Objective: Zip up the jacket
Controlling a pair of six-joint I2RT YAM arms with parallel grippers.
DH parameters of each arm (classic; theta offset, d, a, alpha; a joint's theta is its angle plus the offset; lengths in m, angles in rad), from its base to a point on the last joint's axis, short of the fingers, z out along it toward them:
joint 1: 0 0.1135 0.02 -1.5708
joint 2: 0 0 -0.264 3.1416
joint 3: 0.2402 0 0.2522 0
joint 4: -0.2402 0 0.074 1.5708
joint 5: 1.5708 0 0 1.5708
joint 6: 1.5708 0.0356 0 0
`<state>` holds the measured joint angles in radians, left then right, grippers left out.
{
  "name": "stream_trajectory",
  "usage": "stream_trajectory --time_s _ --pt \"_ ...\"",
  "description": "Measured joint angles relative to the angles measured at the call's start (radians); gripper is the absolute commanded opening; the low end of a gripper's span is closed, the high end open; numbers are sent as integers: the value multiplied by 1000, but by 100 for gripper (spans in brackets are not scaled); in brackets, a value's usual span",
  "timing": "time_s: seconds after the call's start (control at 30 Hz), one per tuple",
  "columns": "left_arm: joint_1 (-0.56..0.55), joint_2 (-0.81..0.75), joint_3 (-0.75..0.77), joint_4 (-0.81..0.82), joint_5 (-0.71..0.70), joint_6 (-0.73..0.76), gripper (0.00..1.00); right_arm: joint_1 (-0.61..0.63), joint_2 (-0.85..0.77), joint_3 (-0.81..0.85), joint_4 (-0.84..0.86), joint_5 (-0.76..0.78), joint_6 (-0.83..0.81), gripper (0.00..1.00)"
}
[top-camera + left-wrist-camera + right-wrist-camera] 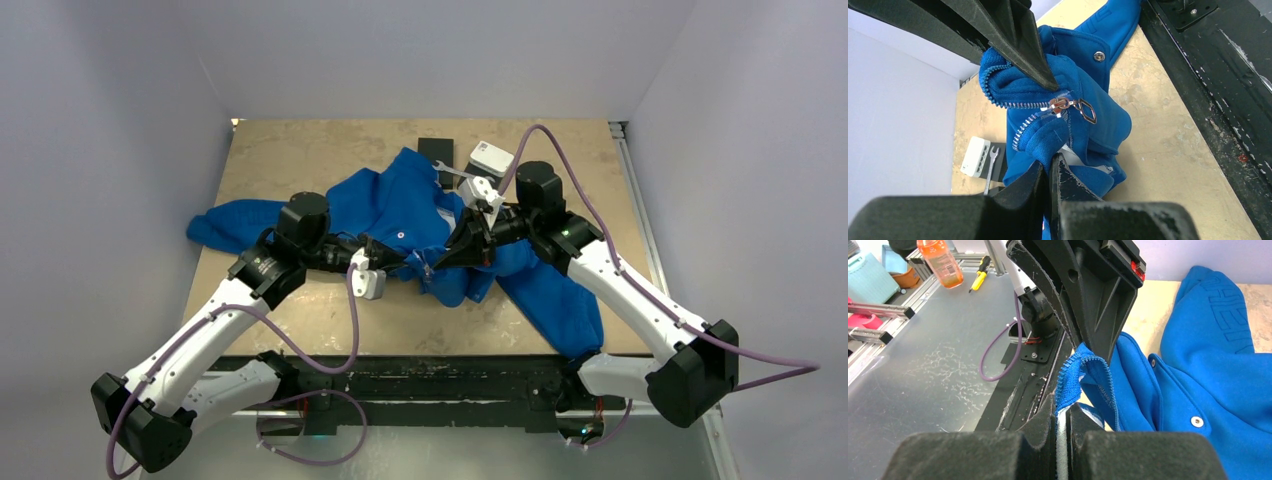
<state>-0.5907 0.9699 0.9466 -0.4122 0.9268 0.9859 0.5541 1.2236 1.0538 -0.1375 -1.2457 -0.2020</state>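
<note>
The royal-blue jacket (395,200) lies crumpled across the middle of the table, sleeves spread left and right. My left gripper (405,263) is shut on a fold of the jacket's zipper edge; in the left wrist view (1052,162) the blue fabric (1098,125) is pinched between the jaws. The silver zipper slider (1060,105) with its pull tab (1087,111) sits just above. My right gripper (447,256) is shut on the opposite zipper edge; in the right wrist view (1063,409) blue fabric (1208,365) with white lining runs between its jaws. The two grippers face each other closely.
A white box (490,157), a wrench (455,172) and a black block (435,150) lie at the table's back behind the jacket. The black front rail (420,375) runs along the near edge. An orange bottle (940,257) and a yellow screwdriver (977,279) sit off the table.
</note>
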Motion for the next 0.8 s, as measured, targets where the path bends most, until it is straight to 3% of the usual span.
stream_trajectory --time_s 0.8 --pt "-12 -2 -12 -3 -8 30 0 0 0 0 42 -8 7 0"
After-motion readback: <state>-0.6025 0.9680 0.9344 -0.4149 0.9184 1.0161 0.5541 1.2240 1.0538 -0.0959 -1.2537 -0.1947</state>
